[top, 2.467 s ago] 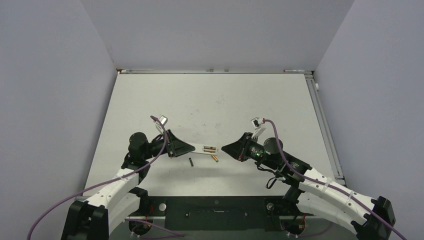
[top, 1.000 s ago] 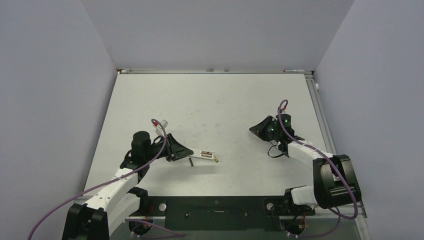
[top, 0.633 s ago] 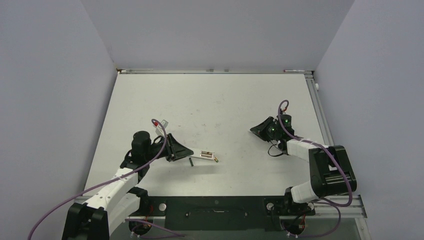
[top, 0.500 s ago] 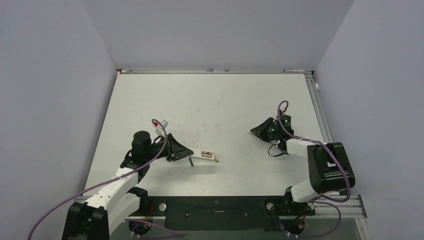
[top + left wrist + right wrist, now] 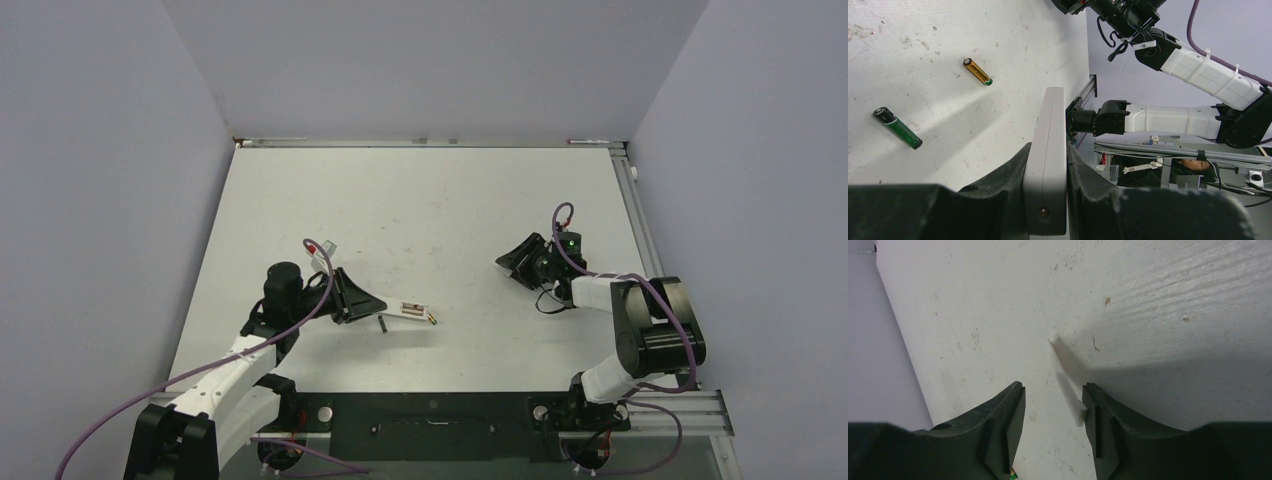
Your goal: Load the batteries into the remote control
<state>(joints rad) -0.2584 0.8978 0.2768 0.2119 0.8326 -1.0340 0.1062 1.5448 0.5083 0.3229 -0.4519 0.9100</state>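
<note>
Nothing is loaded yet: the gold battery (image 5: 978, 71) and green-black battery (image 5: 898, 128) lie loose on the worktop (image 5: 923, 30) beside the remote (image 5: 1050, 130) pinched by the left tool (image 5: 1048, 150), while the right tool (image 5: 1053, 386) hangs spread over a thin white cover (image 5: 1066, 382) lying well apart.

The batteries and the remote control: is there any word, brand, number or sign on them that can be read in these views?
No text can be read in any view.
Dark green battery: any print on the wrapper is too small to read.
Copper-gold battery: no legible marking.
Remote control: only its plain white edge shows close up, and it bears nothing; from above it is too small to read.
</note>
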